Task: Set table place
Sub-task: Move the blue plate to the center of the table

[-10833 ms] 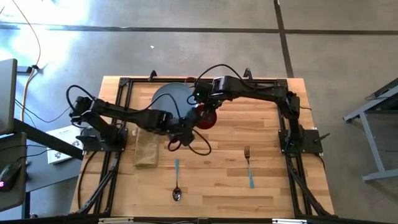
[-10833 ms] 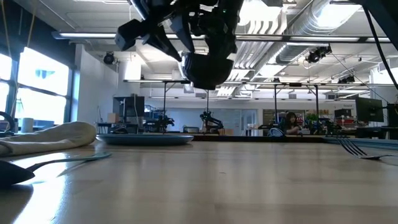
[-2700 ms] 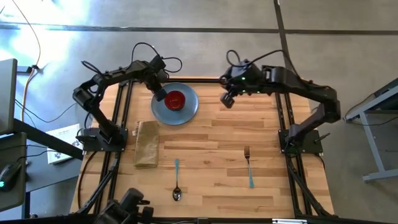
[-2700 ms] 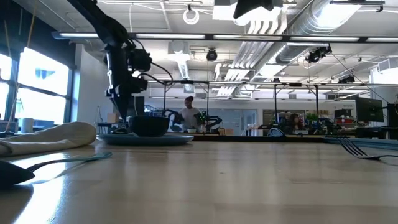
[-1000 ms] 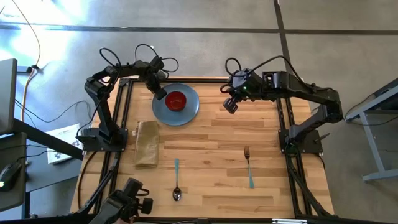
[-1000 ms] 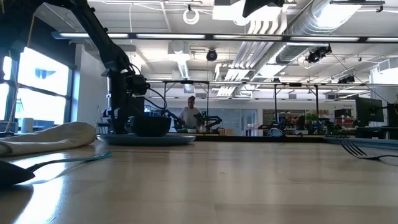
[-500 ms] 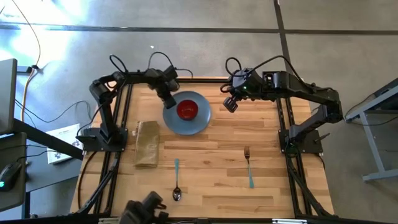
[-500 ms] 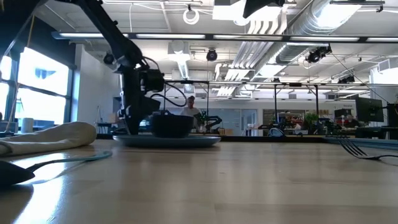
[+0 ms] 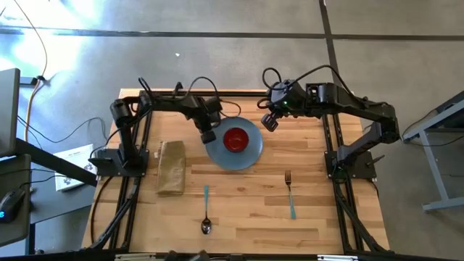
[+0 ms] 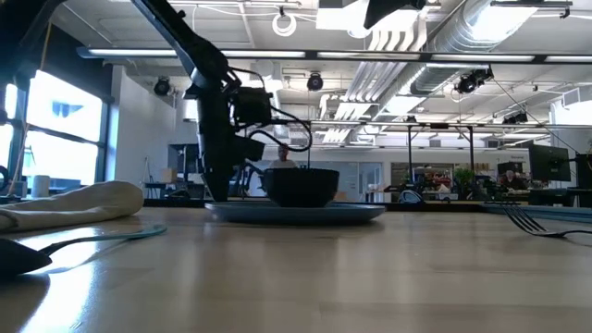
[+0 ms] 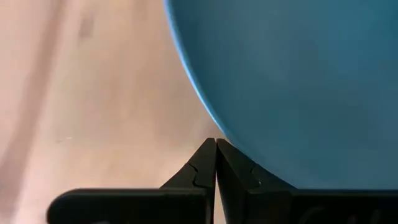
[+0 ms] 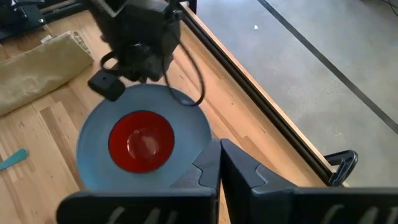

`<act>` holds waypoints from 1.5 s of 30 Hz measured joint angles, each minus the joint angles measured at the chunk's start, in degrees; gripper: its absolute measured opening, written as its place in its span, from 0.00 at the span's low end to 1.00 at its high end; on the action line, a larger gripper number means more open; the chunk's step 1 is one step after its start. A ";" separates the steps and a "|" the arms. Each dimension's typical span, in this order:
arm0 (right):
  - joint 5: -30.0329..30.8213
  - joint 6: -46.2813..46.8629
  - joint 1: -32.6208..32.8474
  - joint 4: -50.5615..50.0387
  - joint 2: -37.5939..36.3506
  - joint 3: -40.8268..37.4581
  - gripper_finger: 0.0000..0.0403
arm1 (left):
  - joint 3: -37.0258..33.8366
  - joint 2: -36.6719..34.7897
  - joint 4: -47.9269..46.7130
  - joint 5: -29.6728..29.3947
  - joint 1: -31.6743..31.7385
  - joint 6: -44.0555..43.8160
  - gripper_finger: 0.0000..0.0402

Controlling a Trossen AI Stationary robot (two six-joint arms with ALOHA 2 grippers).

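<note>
The round blue-grey plate [image 9: 249, 154] lies flat on the wooden table [image 9: 312, 217], a little behind its middle, and the small red bowl [image 9: 235, 139] stands in it. My left gripper [image 9: 208, 135] is shut, points down and stands at the plate's left rim. My right gripper [image 9: 268, 123] is shut and hovers high over the far right, holding nothing. The fork [image 9: 290, 194] and the spoon [image 9: 206, 210], both with teal handles, lie toward the near edge. My left gripper touches the plate's left rim [image 11: 225, 138] with the outer side of its shut fingertips [image 11: 236, 163], coming from above and pointing down. The plate [image 10: 296, 212] stays flat on the table with the bowl [image 10: 301, 187] upright in it.
A tan folded cloth [image 9: 171, 167] lies at the table's left. A black rail frame [image 9: 142, 127] edges the tabletop. Bare wood lies between the plate and the cutlery.
My left gripper has swung toward the table's right edge and a little toward the near edge, staying shut. The plate has slid along the table ahead of it, from the far left toward the middle, with the bowl riding upright in it.
</note>
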 joint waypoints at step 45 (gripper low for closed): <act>-27.58 -3.48 -26.31 41.23 14.41 -34.75 0.00 | 0.00 -23.19 -16.16 -12.90 -7.78 -8.12 0.00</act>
